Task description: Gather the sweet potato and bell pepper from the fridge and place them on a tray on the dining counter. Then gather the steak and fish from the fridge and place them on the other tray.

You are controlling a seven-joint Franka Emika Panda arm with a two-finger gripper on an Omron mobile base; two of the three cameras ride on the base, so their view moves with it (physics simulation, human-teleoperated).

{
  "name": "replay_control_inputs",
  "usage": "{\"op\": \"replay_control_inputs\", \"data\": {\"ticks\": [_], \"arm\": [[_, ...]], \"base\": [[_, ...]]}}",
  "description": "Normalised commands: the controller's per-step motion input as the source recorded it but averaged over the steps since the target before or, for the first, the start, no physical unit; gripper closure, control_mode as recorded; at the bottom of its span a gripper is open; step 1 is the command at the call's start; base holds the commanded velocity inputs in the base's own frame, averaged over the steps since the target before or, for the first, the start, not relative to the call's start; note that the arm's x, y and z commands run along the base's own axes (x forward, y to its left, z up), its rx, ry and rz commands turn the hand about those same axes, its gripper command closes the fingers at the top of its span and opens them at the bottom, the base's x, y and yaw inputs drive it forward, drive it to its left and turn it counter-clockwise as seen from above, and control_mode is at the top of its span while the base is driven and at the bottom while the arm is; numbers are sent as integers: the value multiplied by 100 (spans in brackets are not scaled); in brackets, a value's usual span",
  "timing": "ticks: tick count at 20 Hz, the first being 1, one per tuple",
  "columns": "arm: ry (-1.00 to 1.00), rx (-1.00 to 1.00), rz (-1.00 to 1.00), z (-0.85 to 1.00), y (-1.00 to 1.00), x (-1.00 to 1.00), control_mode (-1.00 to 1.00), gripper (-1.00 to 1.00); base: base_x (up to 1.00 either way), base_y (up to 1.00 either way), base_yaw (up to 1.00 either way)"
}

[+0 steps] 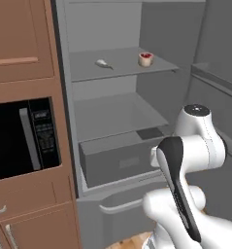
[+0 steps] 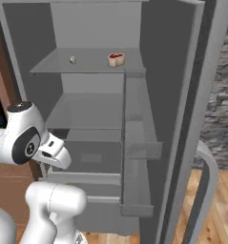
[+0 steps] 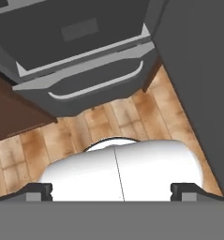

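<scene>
**Fridge open, arm tucked low, nothing grabbed yet**

So the steak [image 1: 145, 59] (the little red and tan chunk) sits on the upper fridge shelf [image 1: 122, 65], toward the right, and the pale fish [image 1: 103, 63] lies on the same shelf a bit to its left, clearly apart from it. The right base view shows the same pair from the other side. I can't spot the sweet potato or bell pepper anywhere in the fridge, so my guess is we're on the meat-and-fish half of the job, at the reaching stage.

The middle shelf looks bare, and below it is the grey drawer [image 1: 118, 160].

The gripper [image 3: 114, 192] is spread as wide as it goes, holding nothing, and it points down at the wooden floor [image 3: 108, 123] in front of the fridge's bottom drawer handle [image 3: 97, 85].

Next move, I reckon: the arm has to swing up and forward a long way to that top shelf, then come down over whichever piece it picks.
</scene>
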Motion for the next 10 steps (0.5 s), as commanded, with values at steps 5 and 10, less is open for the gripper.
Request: {"op": "replay_control_inputs", "data": {"ticks": [5, 10], "arm": [[0, 0, 0, 0, 0, 0, 100, -100], [0, 0, 0, 0, 0, 0, 100, -100]], "base": [[85, 1, -19], [84, 0, -18]]}}
